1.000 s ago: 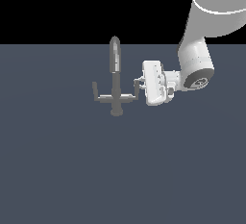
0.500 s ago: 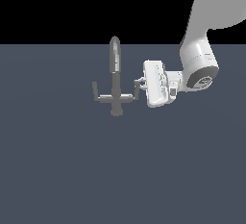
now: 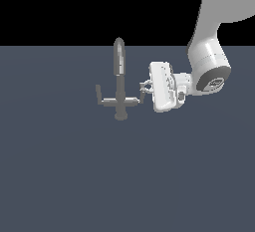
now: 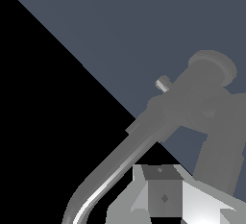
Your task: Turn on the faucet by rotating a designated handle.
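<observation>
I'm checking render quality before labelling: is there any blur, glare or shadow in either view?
Exterior view: sharp, flat lighting, no cast shadows under the faucet or gripper; black band above the floor. Wrist view: no blur either, a bright highlight streak along the spout, and about a third of the picture is plain black.

A flat, dark slate-blue surface is seen filling the lower part of the exterior view, plain and uniform in colour from edge to edge. Its far edge is met by a solid black background. The same surface and black background are shown in the wrist view.
</observation>
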You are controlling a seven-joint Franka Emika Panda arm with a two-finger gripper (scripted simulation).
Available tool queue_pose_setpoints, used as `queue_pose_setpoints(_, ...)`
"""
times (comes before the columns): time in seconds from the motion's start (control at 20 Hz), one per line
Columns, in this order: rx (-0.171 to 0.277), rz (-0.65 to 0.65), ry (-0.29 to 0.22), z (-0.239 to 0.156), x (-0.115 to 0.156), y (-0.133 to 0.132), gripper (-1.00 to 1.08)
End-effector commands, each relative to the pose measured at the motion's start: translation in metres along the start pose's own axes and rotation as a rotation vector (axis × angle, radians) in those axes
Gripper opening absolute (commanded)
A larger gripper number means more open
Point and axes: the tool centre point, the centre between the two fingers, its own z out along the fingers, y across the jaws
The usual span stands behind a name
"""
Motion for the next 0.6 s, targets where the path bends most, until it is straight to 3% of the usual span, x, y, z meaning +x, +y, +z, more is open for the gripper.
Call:
queue_pose_setpoints(0.0, 0.0, 0.003, -0.002, 0.0, -0.003, 0.007, -1.0)
queue_pose_setpoints(0.55, -0.001, 0.001, -0.004, -0.001, -0.018, 0.038, -1.0)
